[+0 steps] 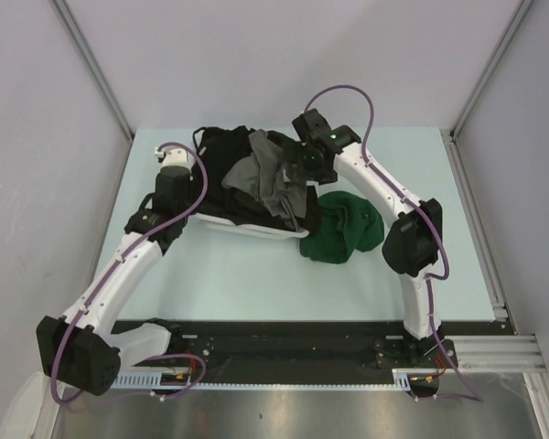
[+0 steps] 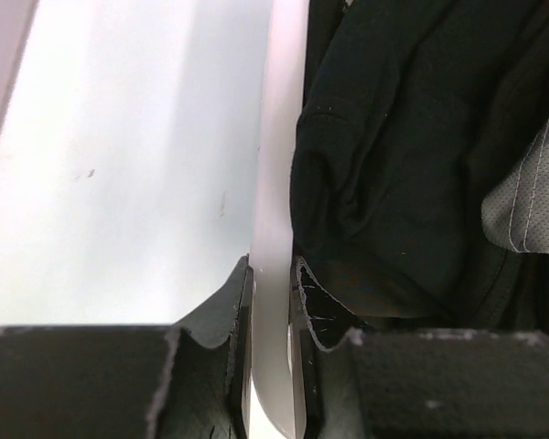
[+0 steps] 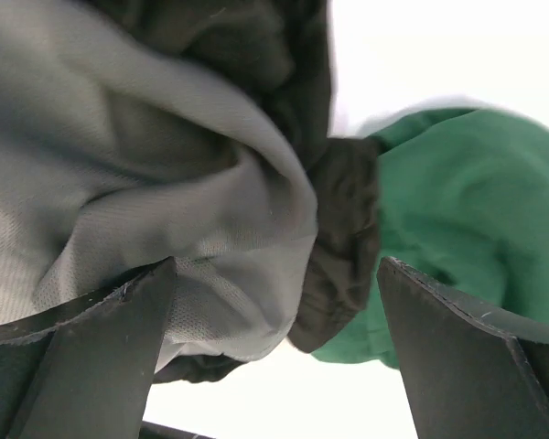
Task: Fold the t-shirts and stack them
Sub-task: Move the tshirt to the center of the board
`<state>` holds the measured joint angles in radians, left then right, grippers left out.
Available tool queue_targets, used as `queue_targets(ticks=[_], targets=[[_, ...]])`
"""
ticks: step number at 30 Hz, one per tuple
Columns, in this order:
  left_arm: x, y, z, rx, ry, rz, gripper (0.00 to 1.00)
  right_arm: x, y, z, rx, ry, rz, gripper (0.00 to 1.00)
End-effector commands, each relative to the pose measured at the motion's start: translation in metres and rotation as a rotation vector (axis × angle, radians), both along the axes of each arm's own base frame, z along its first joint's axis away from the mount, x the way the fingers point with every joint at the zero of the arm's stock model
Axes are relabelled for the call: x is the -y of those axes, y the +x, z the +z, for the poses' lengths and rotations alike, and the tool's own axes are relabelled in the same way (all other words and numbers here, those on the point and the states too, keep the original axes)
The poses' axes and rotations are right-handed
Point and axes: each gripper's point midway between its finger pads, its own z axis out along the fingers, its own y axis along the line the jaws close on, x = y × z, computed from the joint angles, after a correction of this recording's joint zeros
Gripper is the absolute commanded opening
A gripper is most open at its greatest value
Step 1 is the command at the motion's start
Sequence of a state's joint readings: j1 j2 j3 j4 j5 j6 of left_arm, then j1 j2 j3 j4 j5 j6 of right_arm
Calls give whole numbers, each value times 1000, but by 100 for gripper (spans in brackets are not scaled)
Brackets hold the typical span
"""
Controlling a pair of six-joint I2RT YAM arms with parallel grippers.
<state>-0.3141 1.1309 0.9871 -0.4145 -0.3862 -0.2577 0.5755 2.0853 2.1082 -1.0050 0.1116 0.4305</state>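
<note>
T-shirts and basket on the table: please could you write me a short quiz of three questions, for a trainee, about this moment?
1. True or false: the dark green t-shirt lies inside the white basket.
2. The left pincer grips: A) the dark green t-shirt; B) the white basket's wall; C) nothing.
3. Fill the gap: the right pincer, at the grey t-shirt, is ___ (open or shut).
Key: 1 false; 2 B; 3 open.

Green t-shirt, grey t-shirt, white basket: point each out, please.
green t-shirt (image 1: 343, 230): top external view, middle of its crumpled heap.
grey t-shirt (image 3: 146, 169): right wrist view, middle of bunched cloth.
white basket (image 2: 276, 165): left wrist view, its bare rim.
</note>
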Motion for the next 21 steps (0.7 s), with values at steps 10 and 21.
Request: queue_targets(ticks=[10,21], targets=[[-17,5,40,94,70,56,0,18,-16,22,31,-26,-19,98],[-25,26,-4,-12,146,142,0,30,-15,37,55,-4,-30,98]])
